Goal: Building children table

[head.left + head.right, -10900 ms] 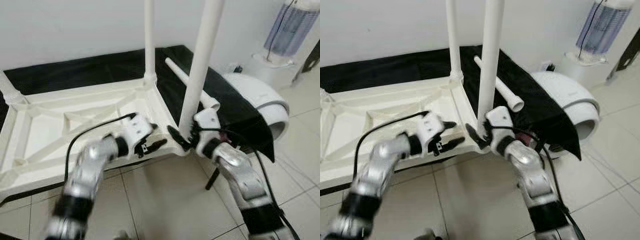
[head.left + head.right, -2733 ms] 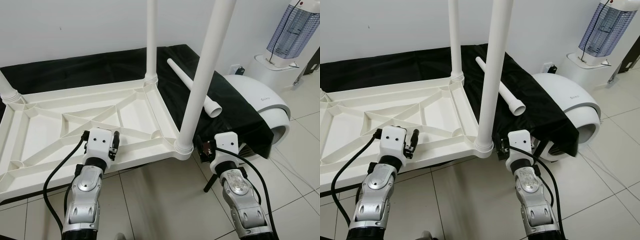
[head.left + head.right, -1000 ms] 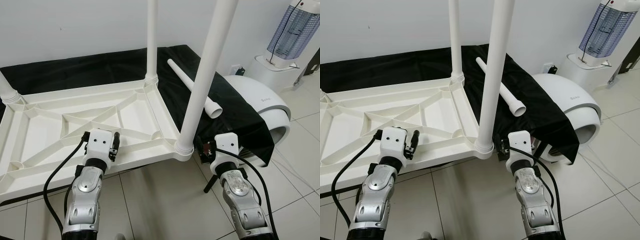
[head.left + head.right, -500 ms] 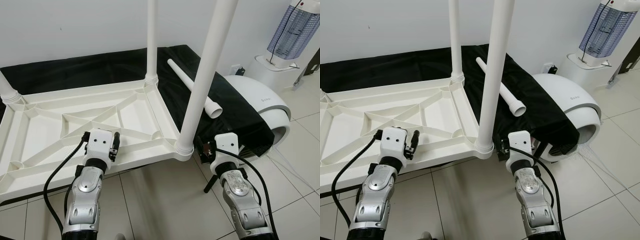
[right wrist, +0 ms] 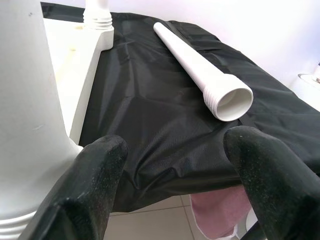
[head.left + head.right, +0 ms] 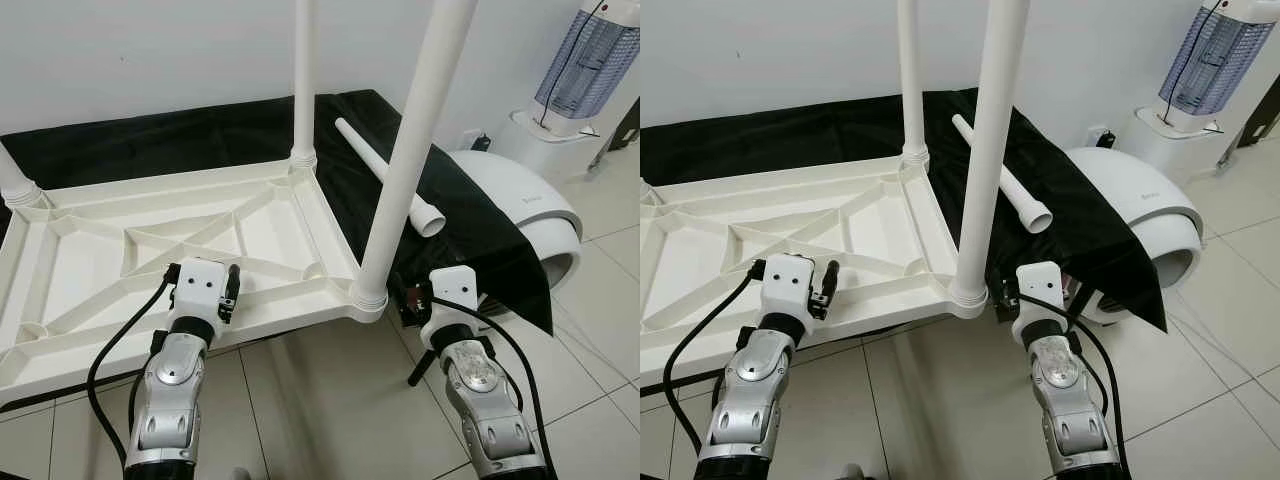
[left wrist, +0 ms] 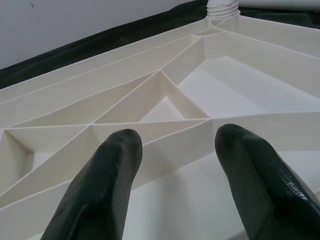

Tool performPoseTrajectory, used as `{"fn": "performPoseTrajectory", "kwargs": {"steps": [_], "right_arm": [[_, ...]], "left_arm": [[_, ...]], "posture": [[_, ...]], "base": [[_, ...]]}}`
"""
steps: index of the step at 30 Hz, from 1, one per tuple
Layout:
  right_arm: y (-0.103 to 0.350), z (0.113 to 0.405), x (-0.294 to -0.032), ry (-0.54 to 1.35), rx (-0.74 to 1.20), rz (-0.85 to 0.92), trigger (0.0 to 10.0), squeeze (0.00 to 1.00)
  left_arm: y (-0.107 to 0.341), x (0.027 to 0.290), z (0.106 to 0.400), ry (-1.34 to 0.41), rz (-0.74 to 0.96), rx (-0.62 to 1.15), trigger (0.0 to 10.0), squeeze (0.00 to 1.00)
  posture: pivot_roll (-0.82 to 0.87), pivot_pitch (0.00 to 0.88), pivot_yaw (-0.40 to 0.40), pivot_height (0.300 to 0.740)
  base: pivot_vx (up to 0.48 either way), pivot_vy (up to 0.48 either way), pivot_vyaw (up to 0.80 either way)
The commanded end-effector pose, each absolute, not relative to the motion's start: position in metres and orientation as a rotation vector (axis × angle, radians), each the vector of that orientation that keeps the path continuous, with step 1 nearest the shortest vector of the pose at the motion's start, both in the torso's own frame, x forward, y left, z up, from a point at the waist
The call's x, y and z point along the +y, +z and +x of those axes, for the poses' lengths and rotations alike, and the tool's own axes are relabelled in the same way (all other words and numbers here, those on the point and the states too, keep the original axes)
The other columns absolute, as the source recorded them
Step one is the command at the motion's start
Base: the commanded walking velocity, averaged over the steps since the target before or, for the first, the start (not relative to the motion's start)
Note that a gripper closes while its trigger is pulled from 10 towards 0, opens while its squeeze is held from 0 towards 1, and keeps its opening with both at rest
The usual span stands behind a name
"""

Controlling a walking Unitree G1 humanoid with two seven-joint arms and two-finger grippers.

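The white table top (image 6: 150,250) lies upside down on a black cloth (image 6: 150,135). Three white legs stand in its corners: the near right leg (image 6: 400,170), the far right leg (image 6: 302,80) and the far left leg (image 6: 15,180). A loose leg (image 6: 1002,178) lies on the cloth to the right, its open end (image 5: 231,102) facing me. My left gripper (image 7: 175,145) is open just above the table top's near rim. My right gripper (image 5: 172,145) is open beside the near right leg's base (image 5: 25,125), holding nothing.
A white domed appliance (image 6: 520,205) stands on the tiled floor (image 6: 330,400) at the right, partly under the cloth. A purple lamp unit (image 6: 590,65) stands at the back right. A wall runs close behind the table top.
Both grippers have drawn back from the near right leg's base, where they were about eleven seconds ago. Over the last second only the black cloth's hanging right corner has visibly moved.
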State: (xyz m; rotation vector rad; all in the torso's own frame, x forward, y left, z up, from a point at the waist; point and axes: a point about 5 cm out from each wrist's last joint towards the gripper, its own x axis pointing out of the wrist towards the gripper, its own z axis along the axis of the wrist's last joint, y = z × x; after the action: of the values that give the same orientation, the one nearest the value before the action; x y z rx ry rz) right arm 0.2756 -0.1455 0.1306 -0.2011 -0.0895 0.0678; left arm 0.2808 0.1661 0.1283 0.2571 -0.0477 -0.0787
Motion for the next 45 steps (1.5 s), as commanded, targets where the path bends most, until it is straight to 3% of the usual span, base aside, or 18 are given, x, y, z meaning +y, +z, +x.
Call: {"fn": "performPoseTrajectory", "kwargs": {"steps": [1, 45], "right_arm": [[0.1300, 0.2763, -0.1459, 0.062, -0.086, -0.208, 10.0, 0.00], [0.1303, 0.2766, -0.1452, 0.064, -0.088, -0.206, 10.0, 0.00]], "left_arm": [[0.1273, 0.1687, 0.2802, -0.001, 0.248, -0.054, 10.0, 0.00], [0.1272, 0.1686, 0.2801, -0.002, 0.250, -0.054, 10.0, 0.00]], "posture": [[0.06, 0.055, -0.044, 0.740], [0.06, 0.054, -0.045, 0.740]], "base": [[0.000, 0.000, 0.00], [0.000, 0.000, 0.00]]}}
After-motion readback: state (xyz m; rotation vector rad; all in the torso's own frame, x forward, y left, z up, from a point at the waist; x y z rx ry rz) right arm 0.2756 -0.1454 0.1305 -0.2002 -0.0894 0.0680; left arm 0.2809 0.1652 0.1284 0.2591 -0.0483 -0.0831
